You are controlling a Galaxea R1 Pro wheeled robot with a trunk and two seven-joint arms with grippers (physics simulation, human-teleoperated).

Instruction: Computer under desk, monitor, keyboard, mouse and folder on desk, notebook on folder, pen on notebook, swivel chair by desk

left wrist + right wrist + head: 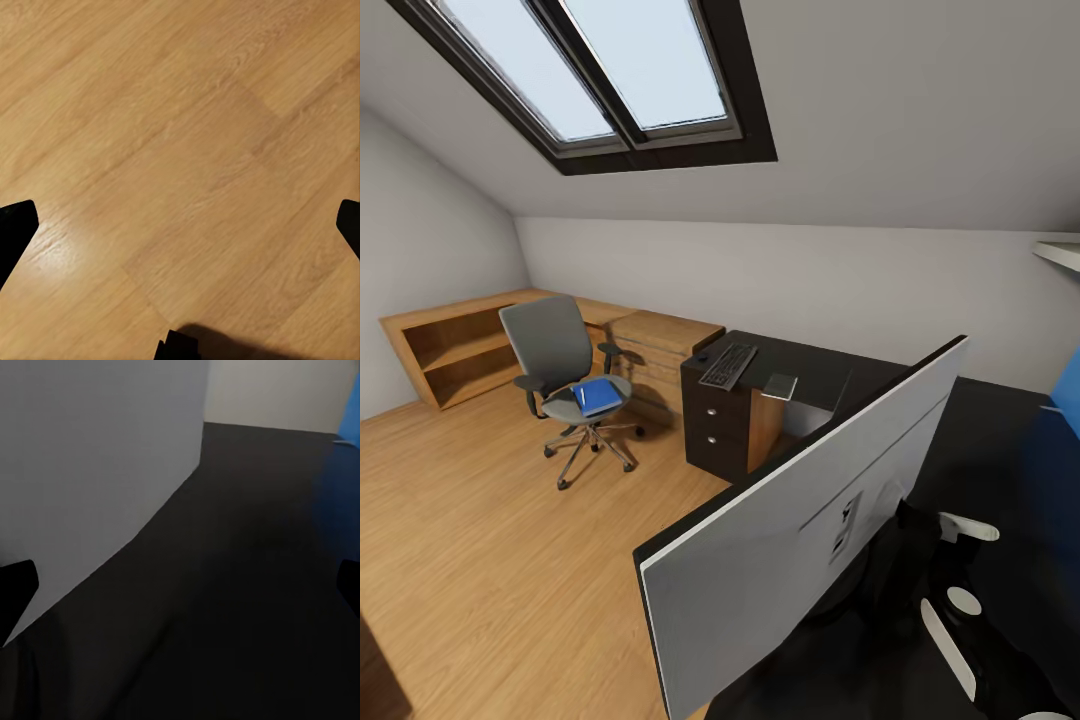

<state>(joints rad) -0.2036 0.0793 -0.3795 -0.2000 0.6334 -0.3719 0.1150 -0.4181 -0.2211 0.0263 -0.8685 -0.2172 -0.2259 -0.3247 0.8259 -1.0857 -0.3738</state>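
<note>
standing at the desk, monitor back close in front

looking down from the head view, the monitor (pixel 780 560) shows its light grey back, tilted across the glossy black desk (pixel 1000 440). farther along the desk lie the keyboard (pixel 728 365) and, just beside it at its far corner, the small dark mouse (pixel 702 357). a dark drawer cabinet (pixel 715 425) stands under that end.

the swivel chair (pixel 560 365) stands on the wood floor (pixel 480 540), well apart from the desk, with the blue folder (pixel 598 398) lying on its seat. a pale thin streak on the folder may be the pen; too small to tell.

the left gripper (pixel 180 225) hangs over bare floor (pixel 180 135), its fingertips (pixel 15 225) wide apart at the picture's edges, nothing between them. the right gripper (pixel 180 585) is also spread wide and empty, over the black desk top (pixel 247 585), with the monitor's grey back (pixel 97 457) just beside it. chair and folder lie far from both grippers.
</note>
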